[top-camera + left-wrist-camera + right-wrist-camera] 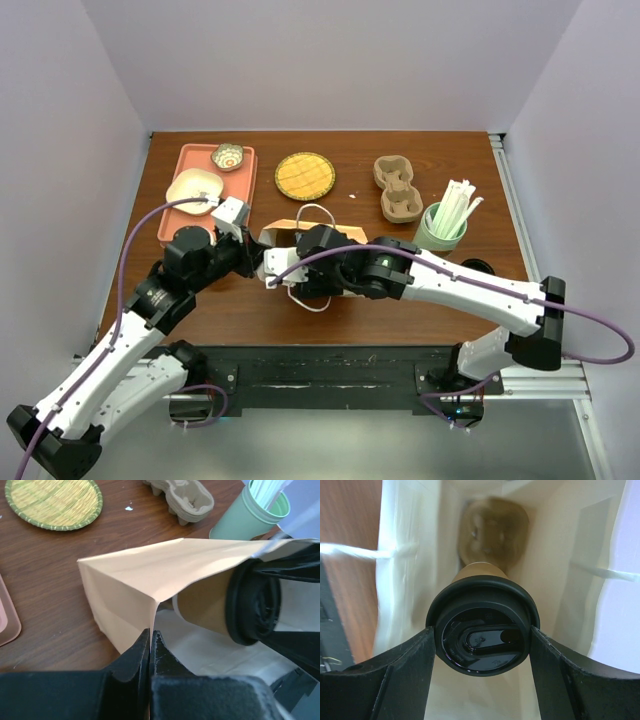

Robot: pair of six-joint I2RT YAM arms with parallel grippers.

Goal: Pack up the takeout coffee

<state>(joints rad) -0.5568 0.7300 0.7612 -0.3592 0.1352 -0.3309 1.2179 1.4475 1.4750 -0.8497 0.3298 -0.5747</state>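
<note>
While right pincer grips takeout coffee | bag hides its base

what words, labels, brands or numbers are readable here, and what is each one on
No text can be read anywhere.
On the round black plastic lid of the small cream-tan paper cup: faint raised marks, too blurred to read.
The tan paper bag and the pale-green cup of white straws: no print visible.
</note>
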